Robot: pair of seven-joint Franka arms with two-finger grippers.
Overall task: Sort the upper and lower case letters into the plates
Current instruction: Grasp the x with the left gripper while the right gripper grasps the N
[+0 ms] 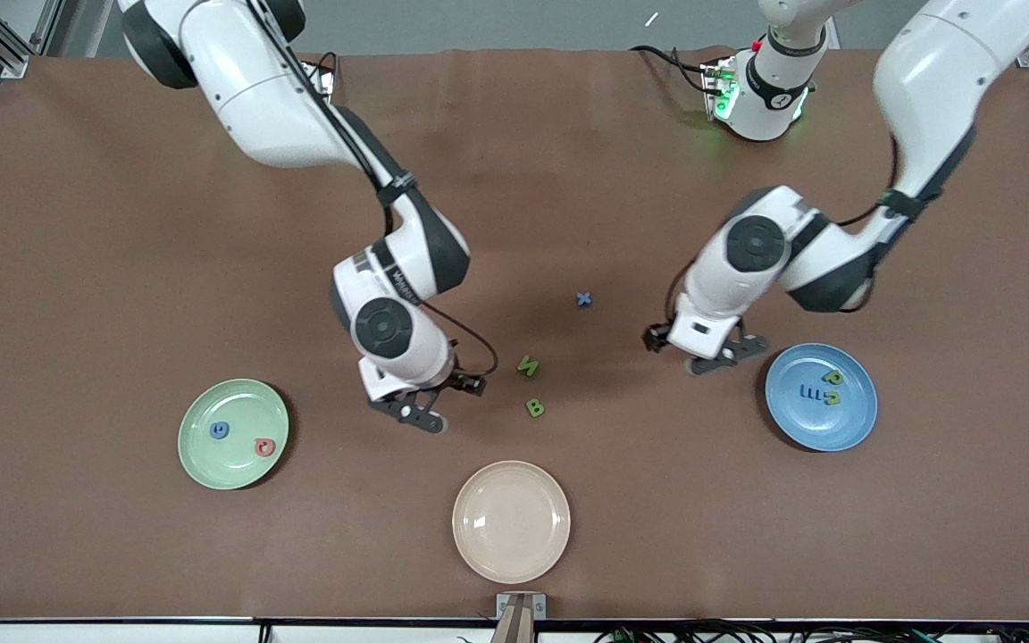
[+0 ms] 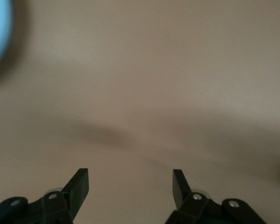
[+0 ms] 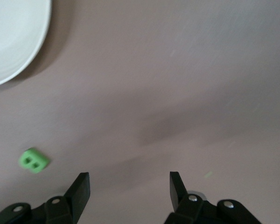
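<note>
The green B [image 1: 535, 408] lay at three o'clock of the empty, wide-jawed right gripper [image 1: 421, 415]; the left gripper [image 1: 722, 357], jaws wide, stood farther off.

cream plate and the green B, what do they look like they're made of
Cream plate: probably glazed ceramic or melamine; smooth, with soft light glints on its rim. Green B: likely foam or soft plastic; thick, chunky, matte, no shine. Neither can be settled by look alone.

Toy letters [image 1: 528, 365] N, B, x
</note>
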